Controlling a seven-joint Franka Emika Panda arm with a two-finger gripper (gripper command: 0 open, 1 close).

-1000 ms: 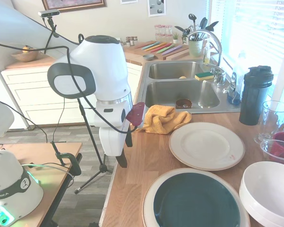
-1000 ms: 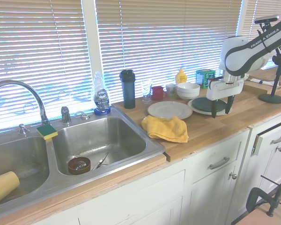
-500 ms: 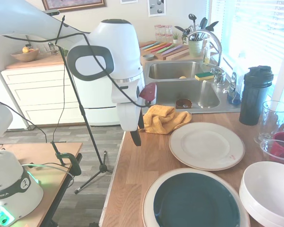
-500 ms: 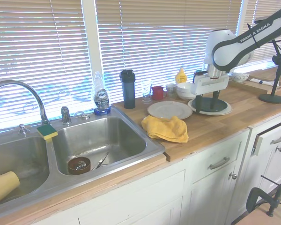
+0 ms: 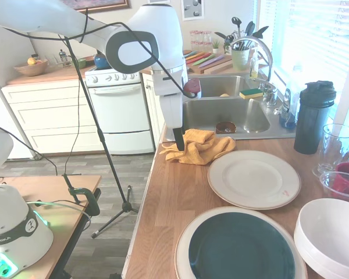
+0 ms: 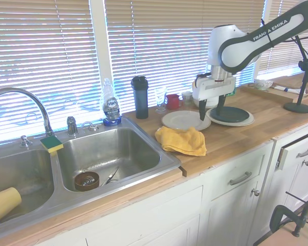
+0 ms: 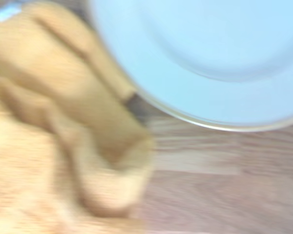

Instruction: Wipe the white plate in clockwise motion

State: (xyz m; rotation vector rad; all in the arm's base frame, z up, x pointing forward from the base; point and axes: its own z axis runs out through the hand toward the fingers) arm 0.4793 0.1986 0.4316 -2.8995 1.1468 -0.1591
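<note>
The white plate point(image 5: 253, 178), flat, round and glazed with a thin tan rim, lies right of centre on the wood-grain counter point(image 5: 168, 215). A crumpled yellow cloth point(image 5: 199, 146) touches its upper-left edge, below the steel sink point(image 5: 224, 114). The gripper point(image 5: 178, 139) points straight down over the cloth, holding nothing; its fingers are fully open.
</note>
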